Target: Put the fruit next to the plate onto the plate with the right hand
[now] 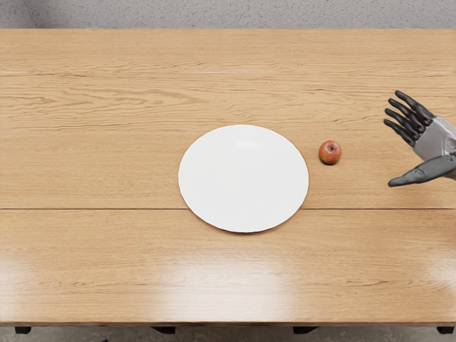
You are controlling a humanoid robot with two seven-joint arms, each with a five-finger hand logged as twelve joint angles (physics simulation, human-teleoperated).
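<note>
The round white plate (243,178) sits near the middle of the light wooden table (107,85). The small red apple (330,152) rests just beside the plate's right rim, on the bare wood and apart from it, so the transfer is not yet done. The right hand (422,146), grey and five-fingered, enters at the table's right edge, near the apple but not touching it. Its fingers (405,117) are spread apart and hold nothing, thumb splayed below; judged a pre-grasp posture, opened toward the fruit to take it from the side. Left arm not visible.
</note>
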